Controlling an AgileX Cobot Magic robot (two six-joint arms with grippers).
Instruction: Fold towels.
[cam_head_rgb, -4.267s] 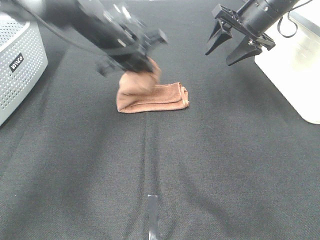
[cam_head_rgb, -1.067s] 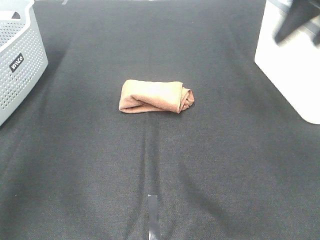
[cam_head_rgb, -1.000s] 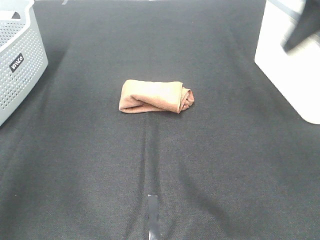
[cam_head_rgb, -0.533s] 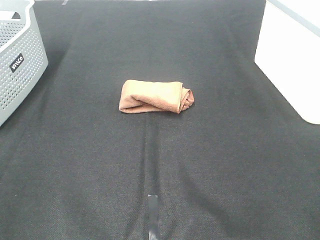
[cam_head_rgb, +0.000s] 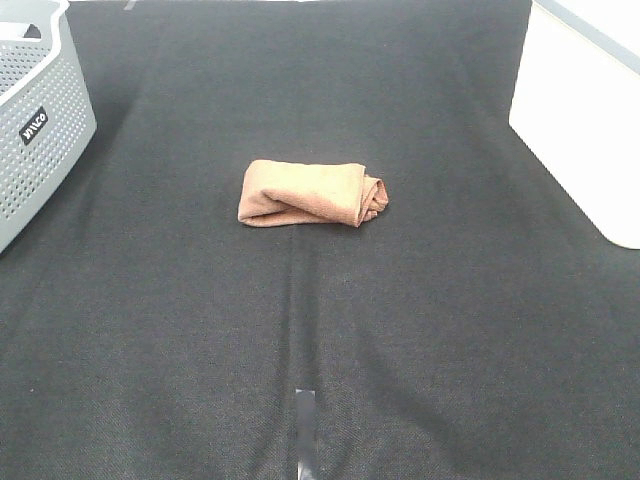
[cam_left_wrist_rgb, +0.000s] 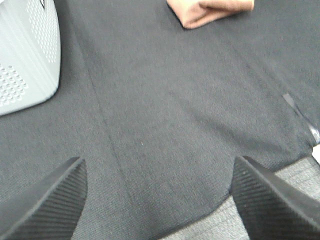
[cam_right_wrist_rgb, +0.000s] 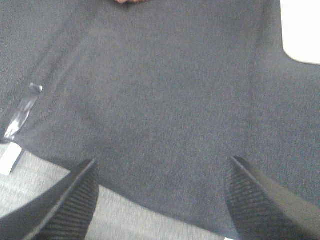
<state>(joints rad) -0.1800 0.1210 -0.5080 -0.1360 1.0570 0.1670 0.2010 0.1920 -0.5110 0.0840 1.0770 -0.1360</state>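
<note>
A dark cloth (cam_head_rgb: 420, 330) covers the table. A grey perforated basket (cam_head_rgb: 40, 130) stands at its left edge and a white box (cam_head_rgb: 585, 130) at its right edge. A strip of silvery tape (cam_head_rgb: 305, 432) lies on the cloth near the front edge.

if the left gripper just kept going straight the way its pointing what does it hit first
Most likely the black cloth table cover: the left gripper hangs open above bare fabric. The folded reddish-brown terry towel and the grey perforated plastic basket lie off that line, though depth is hard to judge.
</note>
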